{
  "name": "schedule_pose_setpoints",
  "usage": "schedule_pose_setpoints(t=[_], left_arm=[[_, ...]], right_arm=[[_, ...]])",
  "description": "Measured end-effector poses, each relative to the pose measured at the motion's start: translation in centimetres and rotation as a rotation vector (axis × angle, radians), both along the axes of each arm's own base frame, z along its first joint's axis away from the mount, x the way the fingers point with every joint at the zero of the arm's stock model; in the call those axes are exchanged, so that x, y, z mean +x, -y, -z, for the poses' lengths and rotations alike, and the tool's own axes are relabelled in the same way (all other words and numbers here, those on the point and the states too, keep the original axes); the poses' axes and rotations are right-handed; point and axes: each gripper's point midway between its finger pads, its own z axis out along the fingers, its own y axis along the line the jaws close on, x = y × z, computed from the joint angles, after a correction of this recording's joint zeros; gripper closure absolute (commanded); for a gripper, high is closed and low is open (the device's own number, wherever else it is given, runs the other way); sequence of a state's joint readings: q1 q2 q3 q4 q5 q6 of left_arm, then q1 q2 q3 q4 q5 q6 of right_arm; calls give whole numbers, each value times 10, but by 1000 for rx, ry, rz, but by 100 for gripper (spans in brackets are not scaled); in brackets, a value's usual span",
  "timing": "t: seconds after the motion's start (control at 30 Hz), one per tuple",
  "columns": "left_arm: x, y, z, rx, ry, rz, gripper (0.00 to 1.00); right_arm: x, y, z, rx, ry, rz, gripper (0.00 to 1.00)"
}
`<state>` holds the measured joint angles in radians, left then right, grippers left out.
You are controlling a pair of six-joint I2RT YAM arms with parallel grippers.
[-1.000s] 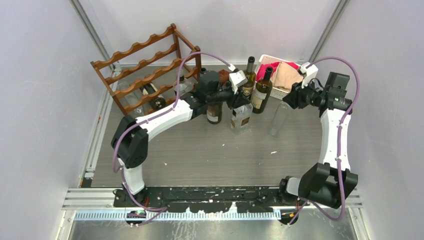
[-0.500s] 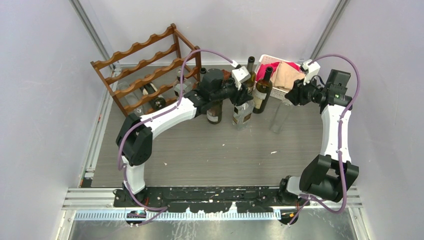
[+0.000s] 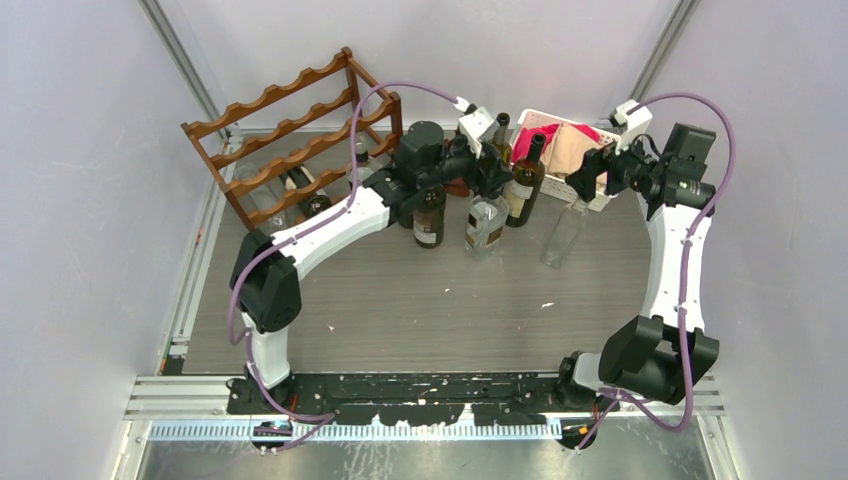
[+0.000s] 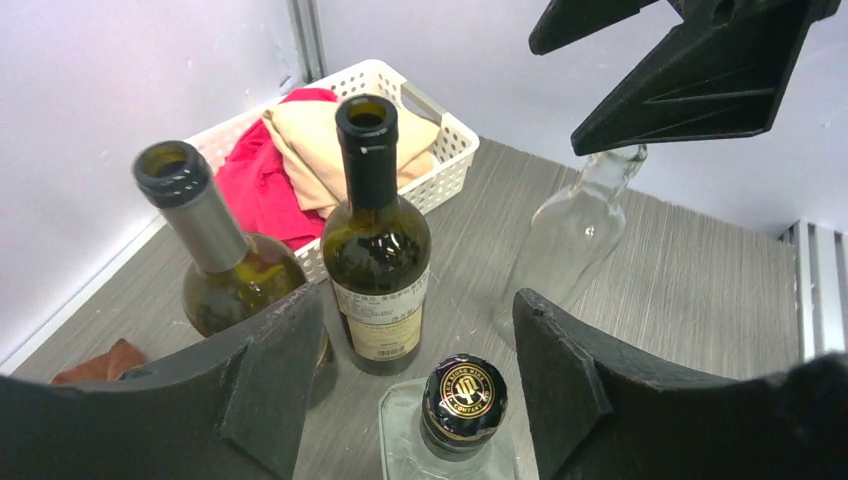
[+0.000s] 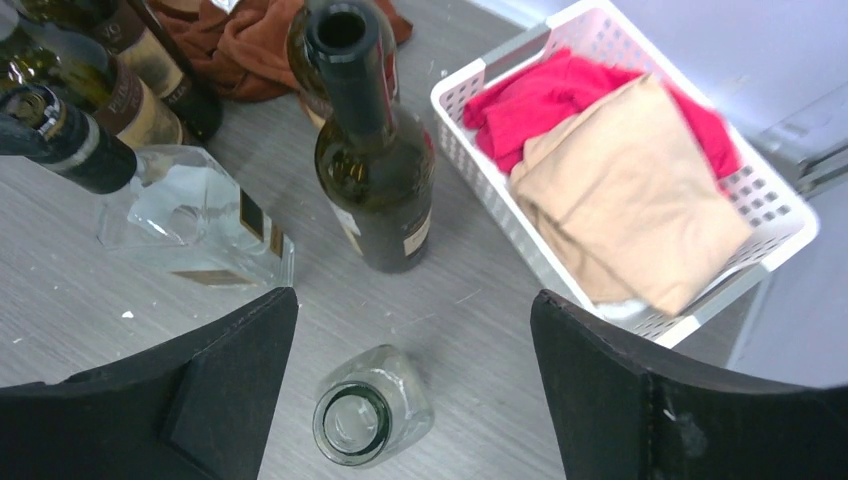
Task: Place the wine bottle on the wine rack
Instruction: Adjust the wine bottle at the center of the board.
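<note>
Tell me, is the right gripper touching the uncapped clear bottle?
Apart. The right wrist view shows the uncapped clear bottle between the open fingers of the right gripper, bare table visible on both sides.

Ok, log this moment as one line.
left tool: open, above capped clear bottle | right tool: open, above uncapped clear bottle | held: nothing | wine rack: far left

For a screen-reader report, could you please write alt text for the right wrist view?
The open right gripper hangs above a clear uncapped bottle standing on the table. Beyond stand a green wine bottle and a square clear bottle, beside a white basket holding red and tan cloths.
</note>
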<state>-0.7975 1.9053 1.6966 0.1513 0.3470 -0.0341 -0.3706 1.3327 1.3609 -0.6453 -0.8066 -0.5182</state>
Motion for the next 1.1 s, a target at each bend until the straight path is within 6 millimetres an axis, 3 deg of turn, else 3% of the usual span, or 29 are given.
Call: schedule_pose_setpoints(t=[0.17,0.33,0.43,0.53,0.6,0.7,0.87,1.0,1.1], left_arm=[[-7,-17,-35,-29,-19,-48,27],[-26,-63,-94,-93,-42,-115,29],[-37,-113,-116,-119,-59,-218,28],[-46,-165,-112,-96,-85,-362,28],[-52,-204,-95,-44,-122,-482,29],[-54,-247,-79,27,-160,-625,28],[-55,-310,-61,181,-174,-836,28],[-55,-350,-61,270,-173,-951,28],[-52,-375,-60,284,-189,-1025,28]], right_arm=[[5,-1,-39,-22,92,-18,0],[1,-14,-85,-21,175,-71,0],[-1,-40,-118,-36,207,-150,0],[-9,-94,-129,-67,236,-301,0],[-26,-146,-122,-80,222,-450,0],[-54,-205,-104,-109,195,-629,1],[-95,-282,-57,-155,142,-823,10],[-110,-337,-3,-185,104,-861,13],[-108,-381,26,-178,110,-838,16]])
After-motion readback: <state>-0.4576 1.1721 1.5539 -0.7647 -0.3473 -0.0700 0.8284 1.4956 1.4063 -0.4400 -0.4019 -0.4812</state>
